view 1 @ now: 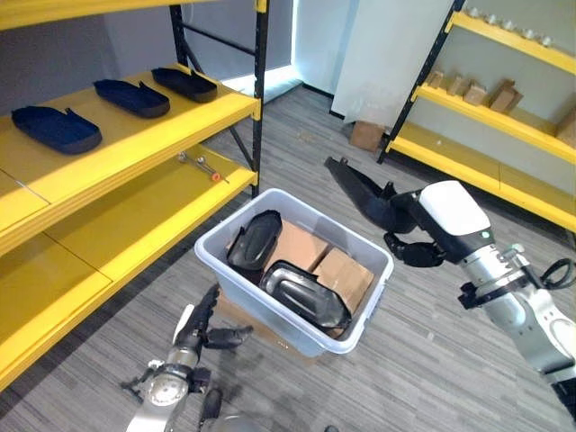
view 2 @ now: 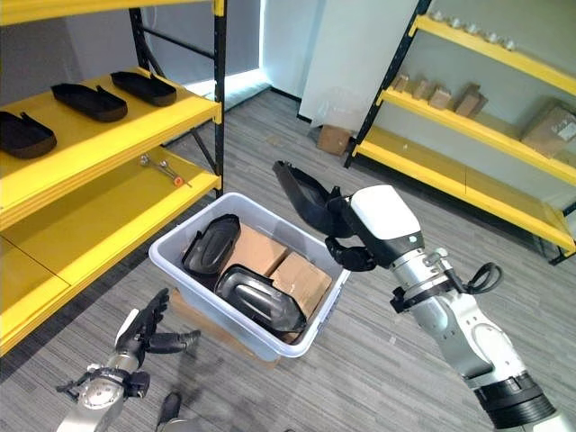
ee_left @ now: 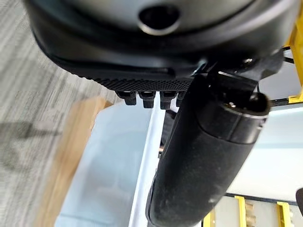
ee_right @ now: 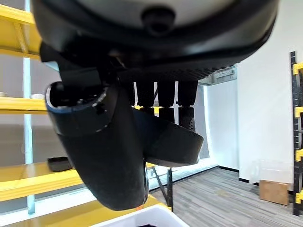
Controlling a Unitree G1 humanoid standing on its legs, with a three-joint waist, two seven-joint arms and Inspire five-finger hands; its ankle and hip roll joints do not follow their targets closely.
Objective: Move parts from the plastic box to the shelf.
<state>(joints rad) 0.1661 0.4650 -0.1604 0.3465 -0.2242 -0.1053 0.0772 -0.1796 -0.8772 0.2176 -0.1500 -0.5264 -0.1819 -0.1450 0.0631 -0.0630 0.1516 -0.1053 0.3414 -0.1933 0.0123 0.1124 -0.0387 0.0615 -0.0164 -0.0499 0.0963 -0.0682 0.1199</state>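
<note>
Right hand (view 2: 360,236) gripping black part (view 2: 301,193) above plastic box (view 2: 241,328) rim; left hand (view 1: 202,328) open, beside box

Open floor (view 1: 297,153) between plastic box (view 1: 225,261) and shelf (view 1: 135,135), black upright (view 1: 261,90) at shelf's corner, three trays (view 1: 132,97) along its back edge.

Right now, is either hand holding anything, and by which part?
The right hand grips a black part by its near end, lifted above the plastic box. The left hand is open and holds nothing.
</note>
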